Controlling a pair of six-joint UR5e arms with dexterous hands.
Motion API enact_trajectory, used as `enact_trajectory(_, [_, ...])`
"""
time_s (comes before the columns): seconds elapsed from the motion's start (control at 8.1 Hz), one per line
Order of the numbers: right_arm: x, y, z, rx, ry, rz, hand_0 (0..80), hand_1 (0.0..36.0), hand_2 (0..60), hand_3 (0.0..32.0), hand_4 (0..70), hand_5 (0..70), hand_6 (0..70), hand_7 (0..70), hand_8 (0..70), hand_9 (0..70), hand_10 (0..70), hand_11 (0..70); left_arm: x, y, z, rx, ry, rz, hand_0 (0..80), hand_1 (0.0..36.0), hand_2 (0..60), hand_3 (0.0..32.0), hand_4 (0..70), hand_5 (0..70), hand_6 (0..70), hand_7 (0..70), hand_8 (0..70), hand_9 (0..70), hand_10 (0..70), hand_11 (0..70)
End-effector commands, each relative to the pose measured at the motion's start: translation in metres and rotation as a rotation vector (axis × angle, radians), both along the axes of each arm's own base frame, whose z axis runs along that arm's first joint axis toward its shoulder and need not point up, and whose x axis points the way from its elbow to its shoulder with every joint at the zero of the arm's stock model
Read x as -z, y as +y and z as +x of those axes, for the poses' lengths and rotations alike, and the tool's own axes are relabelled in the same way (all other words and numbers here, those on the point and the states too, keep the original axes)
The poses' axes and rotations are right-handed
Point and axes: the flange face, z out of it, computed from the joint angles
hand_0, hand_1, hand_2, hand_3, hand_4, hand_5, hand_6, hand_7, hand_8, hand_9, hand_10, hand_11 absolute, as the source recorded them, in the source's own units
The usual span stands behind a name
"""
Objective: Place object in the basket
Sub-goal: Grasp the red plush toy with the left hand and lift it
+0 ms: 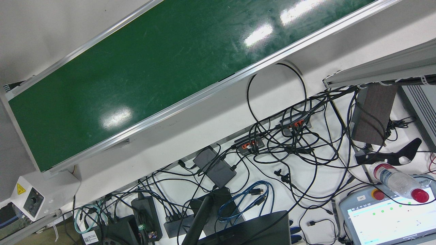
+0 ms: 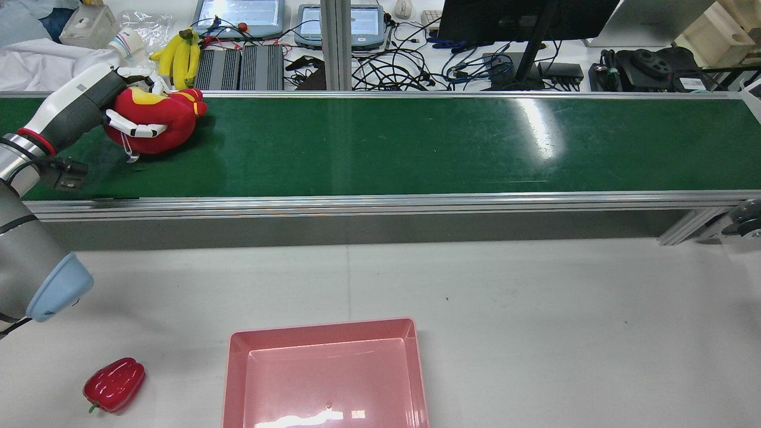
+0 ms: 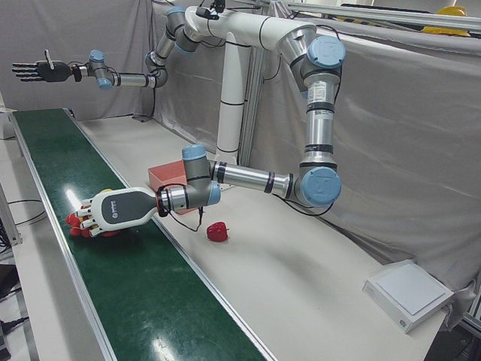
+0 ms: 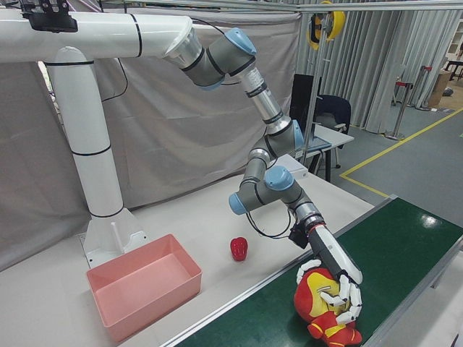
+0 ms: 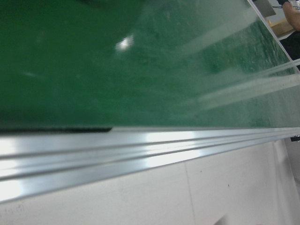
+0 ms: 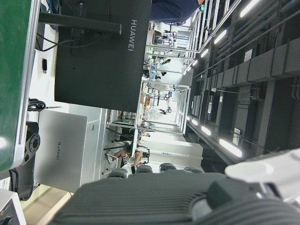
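A red and yellow plush toy point(image 2: 160, 122) lies on the green conveyor belt point(image 2: 416, 142) at its left end in the rear view. My left hand point(image 2: 134, 101) reaches over it, with fingers wrapped around its top and front. The right-front view shows the same hand point(image 4: 340, 283) on the toy point(image 4: 322, 311). The pink basket point(image 2: 324, 327) stands empty on the white table near the front edge. My right hand point(image 3: 37, 70) is open, fingers spread, held high over the belt's far end.
A red bell pepper point(image 2: 114, 384) lies on the table left of the basket. Bananas point(image 2: 178, 56), tablets, a monitor and cables sit beyond the belt. A white box point(image 3: 406, 292) sits at the table's end.
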Motion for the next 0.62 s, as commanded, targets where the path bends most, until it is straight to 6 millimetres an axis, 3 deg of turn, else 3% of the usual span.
enact_trajectory(0.0, [0.001,0.000,0.001,-0.002,0.000,0.002,0.0,0.0,0.0,0.0,0.0,0.0,0.0,0.0,0.0,0.0,0.0,0.0,0.037,0.008,-0.039,0.023,0.091,0.052,43.1,14.5,60.0,0.0,30.9,70.0,27.4,49.0,45.4,52.5,37.2,52.4])
enact_trajectory(0.12, [0.001,0.000,0.001,-0.002,0.000,0.002,0.0,0.0,0.0,0.0,0.0,0.0,0.0,0.0,0.0,0.0,0.0,0.0,0.044,0.021,-0.049,0.011,0.153,0.047,39.1,12.4,60.0,0.0,26.7,70.0,25.6,47.5,45.8,48.6,39.0,54.5])
enact_trajectory(0.37, [0.001,0.000,0.001,-0.002,0.000,0.002,0.0,0.0,0.0,0.0,0.0,0.0,0.0,0.0,0.0,0.0,0.0,0.0,0.048,0.048,-0.063,-0.030,0.264,0.046,39.0,14.2,60.0,0.0,26.9,70.0,28.0,50.3,46.4,50.1,41.6,58.2])
enact_trajectory(0.49, [0.001,0.000,0.001,-0.002,0.000,0.002,0.0,0.0,0.0,0.0,0.0,0.0,0.0,0.0,0.0,0.0,0.0,0.0,0.062,0.061,-0.062,-0.115,0.261,0.067,41.4,16.3,60.0,0.0,28.7,70.0,29.0,50.4,45.3,50.5,41.0,57.6])
